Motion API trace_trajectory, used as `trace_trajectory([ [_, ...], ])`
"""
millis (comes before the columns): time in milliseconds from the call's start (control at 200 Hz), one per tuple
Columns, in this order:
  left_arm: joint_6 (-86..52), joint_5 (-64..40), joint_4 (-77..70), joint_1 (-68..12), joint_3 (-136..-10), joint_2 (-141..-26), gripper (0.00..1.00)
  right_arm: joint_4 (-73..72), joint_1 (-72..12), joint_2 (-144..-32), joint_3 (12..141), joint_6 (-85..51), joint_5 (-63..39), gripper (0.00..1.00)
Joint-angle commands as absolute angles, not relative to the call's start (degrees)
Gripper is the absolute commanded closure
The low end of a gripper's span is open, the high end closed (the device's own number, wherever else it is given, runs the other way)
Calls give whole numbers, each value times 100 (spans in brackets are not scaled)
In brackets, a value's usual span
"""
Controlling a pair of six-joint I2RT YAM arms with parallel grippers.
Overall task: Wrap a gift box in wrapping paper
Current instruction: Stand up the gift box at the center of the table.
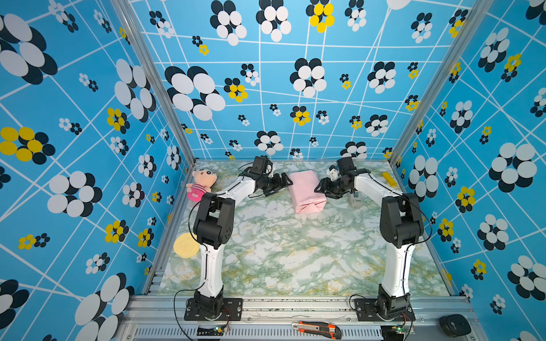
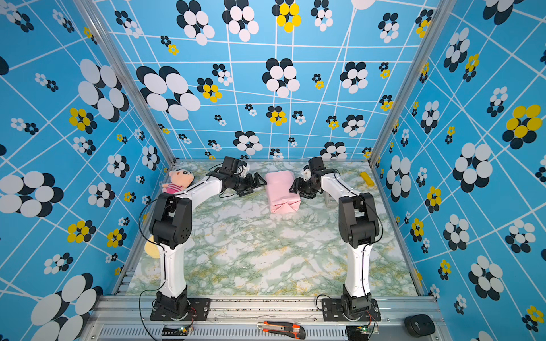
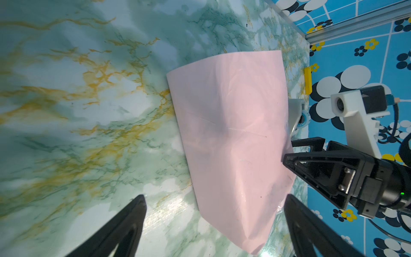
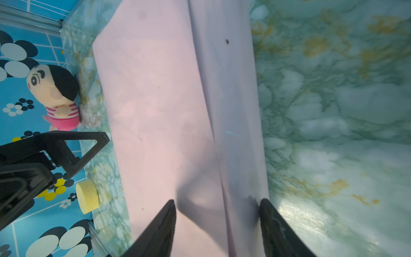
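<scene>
Pale-pink and creased, the wrapping paper (image 1: 305,190) forms an oblong bundle, and the gift box, not visible, is presumably inside. It lies at the back middle of the table (image 1: 280,251), its long axis running front to back, directly between both arms. The left gripper (image 1: 282,186) has its fingers spread wide and empty, just beside the bundle's left flank. The right gripper (image 1: 321,191) has its fingers half apart, tips against the right flank, clamping nothing evident — marginally the nearer arm. The near end is folded into flaps — the far end cannot be judged.
</scene>
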State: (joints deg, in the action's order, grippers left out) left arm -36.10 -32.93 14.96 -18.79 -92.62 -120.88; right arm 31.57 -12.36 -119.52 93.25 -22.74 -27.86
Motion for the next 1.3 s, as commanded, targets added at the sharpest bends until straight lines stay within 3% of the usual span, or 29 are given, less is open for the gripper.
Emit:
trace_trajectory([
  [0,-3792,-3497,1240,-1970,-9202,-12240,5,3307,-1315,-11926,9246,-2254,-3176,42],
  [165,-3761,-3558,1385,-2046,-9293,-12356,6,2840,-1441,-11534,8447,-2633,-3299,47],
  [315,-3637,-3524,1605,-2118,-9434,-12433,7,2777,-1421,-11245,8196,-2725,-3087,40],
  [810,-3734,-3678,1599,-2366,-9671,-12768,15,3164,-1341,-12098,9123,-2514,-3511,37],
  [1295,-3768,-3665,1411,-2546,-9835,-12956,42,3004,-1492,-12214,9228,-2566,-3674,48],
])
